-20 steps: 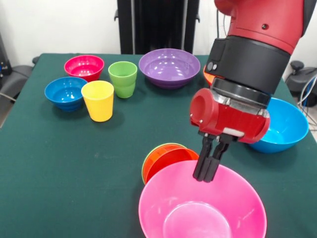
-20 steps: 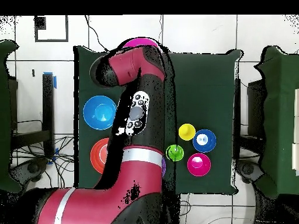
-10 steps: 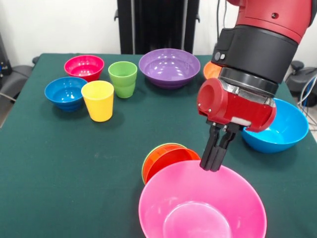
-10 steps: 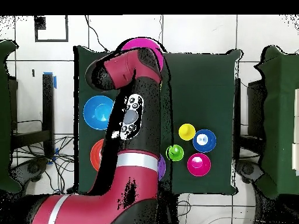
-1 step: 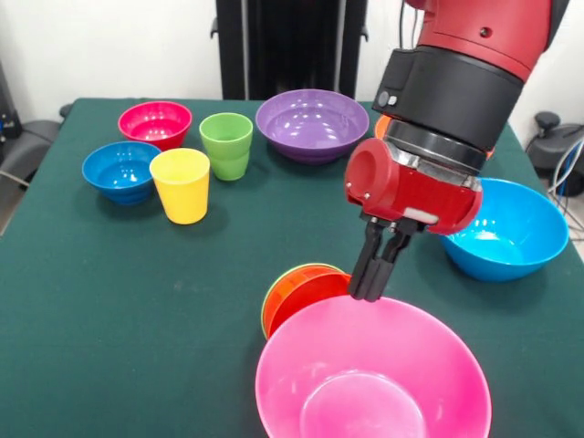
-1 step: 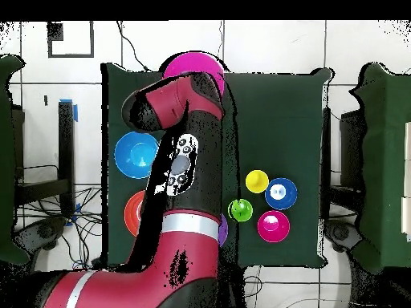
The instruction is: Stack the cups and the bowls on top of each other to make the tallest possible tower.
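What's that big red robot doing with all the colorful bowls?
It is meant to stack cups and bowls into a tower. Right now its gripper is shut and holds nothing, hanging by the far rim of the big pink bowl, next to a small orange-red bowl nested in a green one. The yellow cup, green cup, purple bowl, light blue bowl, dark blue bowl and magenta-red bowl sit apart, unstacked.
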You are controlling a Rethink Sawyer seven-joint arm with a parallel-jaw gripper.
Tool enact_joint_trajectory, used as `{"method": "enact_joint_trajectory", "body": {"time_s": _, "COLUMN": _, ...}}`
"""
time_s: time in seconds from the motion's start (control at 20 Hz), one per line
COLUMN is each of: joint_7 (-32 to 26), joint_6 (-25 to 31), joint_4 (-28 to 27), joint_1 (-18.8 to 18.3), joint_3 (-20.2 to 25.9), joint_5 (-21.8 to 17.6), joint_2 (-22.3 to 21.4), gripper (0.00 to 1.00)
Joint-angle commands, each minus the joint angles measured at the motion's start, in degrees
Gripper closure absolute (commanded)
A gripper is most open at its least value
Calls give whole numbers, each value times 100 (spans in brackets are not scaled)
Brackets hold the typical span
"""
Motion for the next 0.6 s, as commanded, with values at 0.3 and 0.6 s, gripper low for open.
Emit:
{"method": "enact_joint_trajectory", "body": {"time_s": 0.3, "joint_7": -1401, "joint_6": -330, "joint_4": 366, "joint_1": -643, "joint_3": 1150, "joint_5": -561, "joint_2": 231, "gripper": 100}}
{"method": "enact_joint_trajectory", "body": {"time_s": 0.6, "joint_7": -1099, "joint_6": -353, "joint_4": 327, "joint_1": -637, "joint_3": 1070, "joint_5": -732, "joint_2": 215, "gripper": 100}}
